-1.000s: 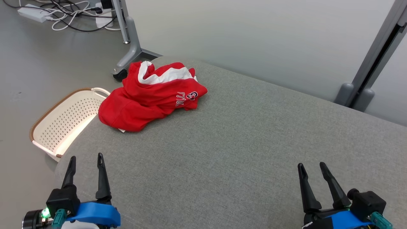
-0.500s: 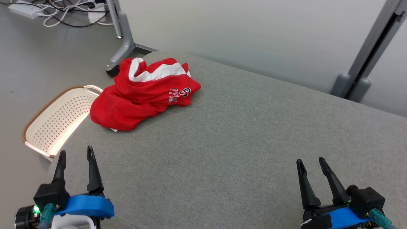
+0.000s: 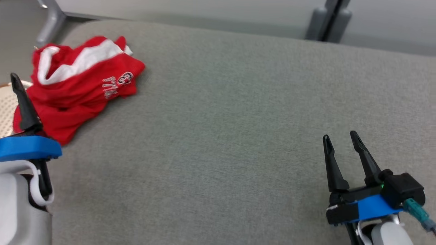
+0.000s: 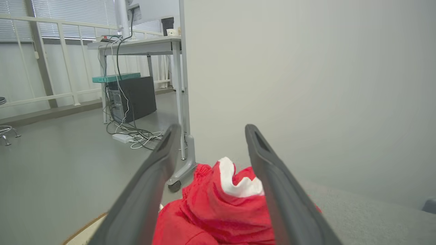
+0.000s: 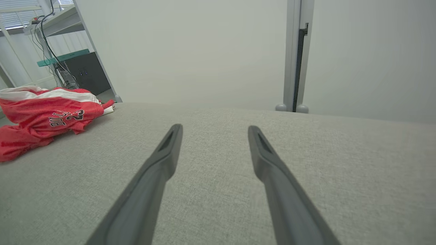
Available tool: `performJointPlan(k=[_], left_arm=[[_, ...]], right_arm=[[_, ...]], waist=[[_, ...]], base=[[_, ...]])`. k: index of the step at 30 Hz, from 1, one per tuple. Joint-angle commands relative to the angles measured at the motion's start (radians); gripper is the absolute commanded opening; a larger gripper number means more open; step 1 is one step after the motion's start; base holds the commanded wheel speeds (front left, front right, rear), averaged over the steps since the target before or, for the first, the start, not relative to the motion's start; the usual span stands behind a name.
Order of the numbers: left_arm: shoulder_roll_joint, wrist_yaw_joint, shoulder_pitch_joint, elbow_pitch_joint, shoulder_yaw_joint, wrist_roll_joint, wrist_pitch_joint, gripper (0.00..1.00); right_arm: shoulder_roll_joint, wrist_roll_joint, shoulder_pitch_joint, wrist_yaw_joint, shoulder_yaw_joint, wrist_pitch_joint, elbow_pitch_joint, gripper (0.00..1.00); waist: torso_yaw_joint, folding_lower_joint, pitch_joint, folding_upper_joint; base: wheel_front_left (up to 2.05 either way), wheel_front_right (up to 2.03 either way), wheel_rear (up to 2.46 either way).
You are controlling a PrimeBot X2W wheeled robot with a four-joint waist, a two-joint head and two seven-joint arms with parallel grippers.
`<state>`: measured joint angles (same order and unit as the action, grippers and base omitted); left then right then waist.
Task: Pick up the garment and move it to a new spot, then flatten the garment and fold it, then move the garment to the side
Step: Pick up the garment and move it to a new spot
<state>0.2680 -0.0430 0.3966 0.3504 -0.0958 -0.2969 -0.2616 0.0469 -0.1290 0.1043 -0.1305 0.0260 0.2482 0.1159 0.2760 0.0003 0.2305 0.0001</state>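
Note:
The garment [image 3: 78,85] is a crumpled red piece with a white band and lettering, lying at the far left end of the grey cushioned surface [image 3: 238,119]. My left gripper [image 4: 212,128] is open and hovers just short of the garment [image 4: 218,207], which shows between its fingers. In the head view one left finger [image 3: 24,109] stands in front of the garment's near left edge. My right gripper [image 3: 340,136] is open over bare cushion at the lower right, far from the garment [image 5: 44,119], with nothing between its fingers [image 5: 160,163].
A white perforated basket [image 3: 5,109] sits on the floor beyond the cushion's left edge. A pale partition wall [image 5: 204,51] with a grey post [image 3: 327,20] runs behind the cushion. A desk [image 4: 136,44], cables and a wheeled leg [image 4: 180,170] stand past the garment.
The head camera has swung, so the whole scene sits further left and higher. My left gripper has come up closer to the garment. Both grippers stay open.

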Motion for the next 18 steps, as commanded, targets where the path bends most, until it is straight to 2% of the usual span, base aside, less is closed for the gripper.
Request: performJointPlan(k=[1, 8, 15, 18], left_arm=[[0.014, 0.005, 0.04, 0.014, -0.015, -0.01, -0.004, 1.0], [0.095, 0.036, 0.202, 0.138, -0.07, -0.044, -0.004, 1.0], [0.164, 0.043, 0.305, 0.35, -0.087, -0.063, 0.038, 1.0], [0.173, 0.069, 0.333, 0.438, -0.081, -0.081, 0.08, 1.0]], right_arm=[[0.006, 0.014, 0.023, 0.0, -0.005, -0.005, -0.021, 1.0], [0.006, 0.042, 0.059, 0.0, -0.015, -0.019, -0.094, 1.0], [0.006, 0.062, 0.066, 0.0, -0.025, -0.034, -0.158, 1.0], [0.006, 0.067, 0.064, 0.0, -0.03, -0.039, -0.177, 1.0]], waist=[[-0.028, -0.0003, 0.031, -0.0001], [-0.113, -0.0003, 0.147, -0.0001], [-0.157, -0.0003, 0.211, -0.0001], [-0.162, -0.0003, 0.221, -0.0001]], base=[[0.0, 0.0, 0.0], [0.0, 0.0, 0.0], [0.0, 0.0, 0.0], [0.0, 0.0, 0.0]])
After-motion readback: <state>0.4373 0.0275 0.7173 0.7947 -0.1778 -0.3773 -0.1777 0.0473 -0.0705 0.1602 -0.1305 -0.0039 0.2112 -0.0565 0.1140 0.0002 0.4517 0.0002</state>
